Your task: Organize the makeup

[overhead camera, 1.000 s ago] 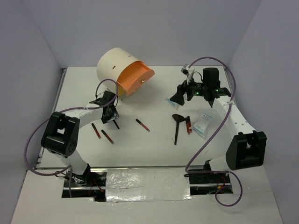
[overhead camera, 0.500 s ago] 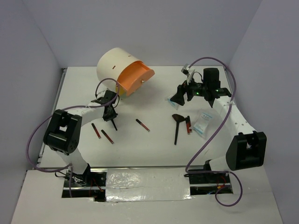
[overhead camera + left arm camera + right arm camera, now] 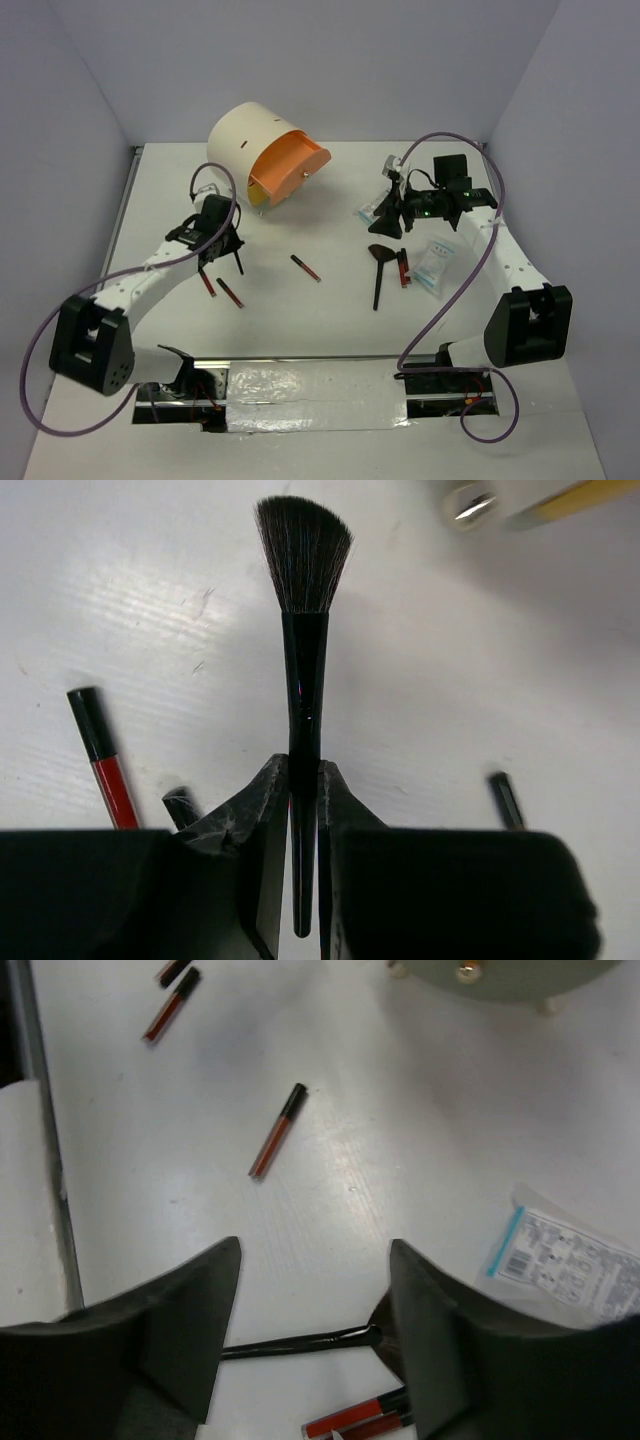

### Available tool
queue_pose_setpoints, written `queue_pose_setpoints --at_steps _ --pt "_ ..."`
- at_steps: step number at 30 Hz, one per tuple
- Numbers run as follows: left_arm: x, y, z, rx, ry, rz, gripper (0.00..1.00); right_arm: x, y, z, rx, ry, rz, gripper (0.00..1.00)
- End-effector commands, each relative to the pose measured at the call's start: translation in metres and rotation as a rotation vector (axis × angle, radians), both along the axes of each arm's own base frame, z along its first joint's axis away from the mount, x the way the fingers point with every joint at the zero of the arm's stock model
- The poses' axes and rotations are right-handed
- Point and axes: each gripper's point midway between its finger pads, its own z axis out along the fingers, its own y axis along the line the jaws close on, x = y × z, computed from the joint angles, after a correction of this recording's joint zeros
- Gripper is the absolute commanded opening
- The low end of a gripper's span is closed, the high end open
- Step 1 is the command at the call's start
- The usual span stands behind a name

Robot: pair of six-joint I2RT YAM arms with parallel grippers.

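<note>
Left wrist view: the left gripper (image 3: 305, 780) pinched the angled brush (image 3: 303, 630) between its jaws low on the handle, so a slow, level carry to the orange drawer (image 3: 290, 165) seemed wisest, while the right gripper (image 3: 315, 1250) hung with jaws spread.

Top camera: high up, behind arm bases, looks down and forward. Far off; sees whole table (image 3: 330, 310), both arms, chest (image 3: 255, 150).

Left wrist camera: sits behind left gripper (image 3: 300, 770), very near table, looks out along fingers (image 3: 250, 820). Brush (image 3: 303, 670) fills middle; top view shows same brush (image 3: 238, 263), tiny.

Right wrist camera: behind right gripper (image 3: 315, 1250), higher up, looks down on table middle. Red stick (image 3: 277, 1130) lies there; top view shows same red stick (image 3: 305, 267).

Both wrist views catch chest edge at top.
</note>
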Motion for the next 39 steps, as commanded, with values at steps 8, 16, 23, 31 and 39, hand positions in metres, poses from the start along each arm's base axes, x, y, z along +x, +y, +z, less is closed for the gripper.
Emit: queue_pose_setpoints --at_steps 8,16,23,31,39 --pt "0.023 -0.041 0.172 -0.003 -0.579 -0.408 0.0 -0.038 0.005 0.012 0.008 -0.126 0.192 0.25" --pt "0.064 -0.087 0.262 0.25 -0.796 -0.84 0.0 -0.035 0.004 0.012 0.005 -0.125 0.166 0.27" --pt "0.105 -0.116 0.291 0.356 -0.867 -1.0 0.01 -0.037 0.002 0.007 -0.002 -0.124 0.151 0.3" --pt "0.143 -0.143 0.263 0.352 -0.824 -1.033 0.04 -0.039 0.0 0.001 -0.011 -0.123 0.142 0.31" --pt "0.157 -0.147 0.23 0.38 -0.738 -1.033 0.13 -0.038 -0.001 -0.001 -0.016 -0.12 0.136 0.34"
